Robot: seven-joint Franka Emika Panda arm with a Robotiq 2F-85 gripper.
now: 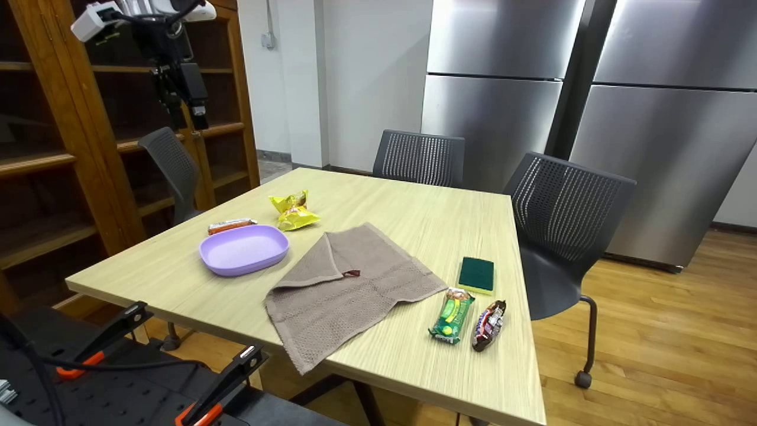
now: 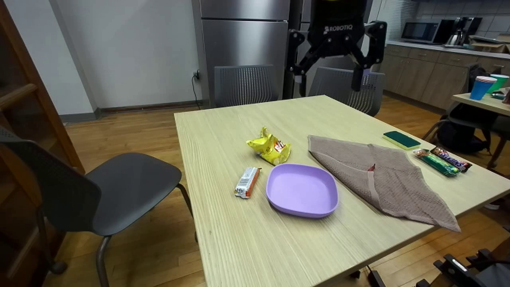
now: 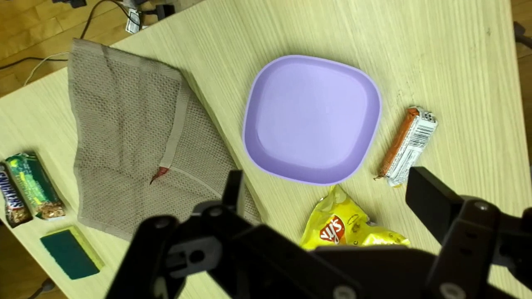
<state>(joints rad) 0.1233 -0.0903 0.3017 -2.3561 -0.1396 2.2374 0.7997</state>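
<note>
My gripper (image 1: 189,121) is open and holds nothing. It is high above the table, as an exterior view (image 2: 329,84) also shows. In the wrist view its fingers (image 3: 326,187) stand wide apart, with a crumpled yellow chip bag (image 3: 341,222) below and between them, partly hidden by the gripper. A purple square plate (image 3: 311,116) lies close to the bag. An orange and white wrapped bar (image 3: 408,146) lies beside the plate. A brown towel (image 3: 129,137) lies on the plate's other side, one corner folded over. The gripper touches none of these.
A green wrapped bar (image 1: 452,316), a Snickers bar (image 1: 489,325) and a green and yellow sponge (image 1: 476,274) lie near one table edge. The towel hangs over the table (image 2: 223,239) edge. Dark chairs (image 1: 420,157) stand around it. Clamps (image 1: 227,381) sit at the robot's base.
</note>
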